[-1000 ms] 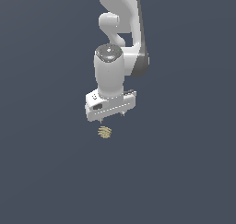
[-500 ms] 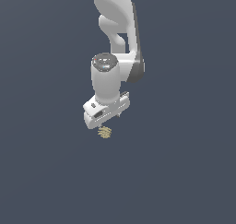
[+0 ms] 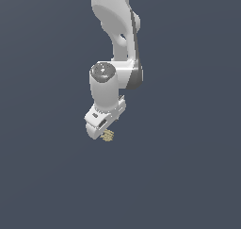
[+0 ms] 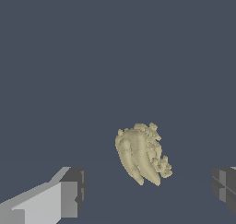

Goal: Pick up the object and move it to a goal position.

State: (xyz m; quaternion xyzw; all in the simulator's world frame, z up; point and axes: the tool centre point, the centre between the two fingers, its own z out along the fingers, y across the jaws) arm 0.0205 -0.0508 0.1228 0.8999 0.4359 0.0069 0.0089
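Note:
The object [image 3: 108,136] is a tiny pale tan-yellow ribbed clump lying on the dark grey floor. In the exterior view it peeks out just below the white hand of my gripper [image 3: 104,134], which hides part of it. In the wrist view the object [image 4: 142,154] shows several short finger-like ridges and lies between my two fingers [image 4: 69,197], closer to the middle than to either one. My gripper [image 4: 147,193] is open and empty, with a wide gap on both sides of the object.
The dark grey floor [image 3: 188,176] spreads flat in every direction. The white arm [image 3: 117,35] rises above the gripper to the top of the exterior view.
The gripper has come down over the object and its hand has turned. The object now sits partly under the hand. The object has not moved.

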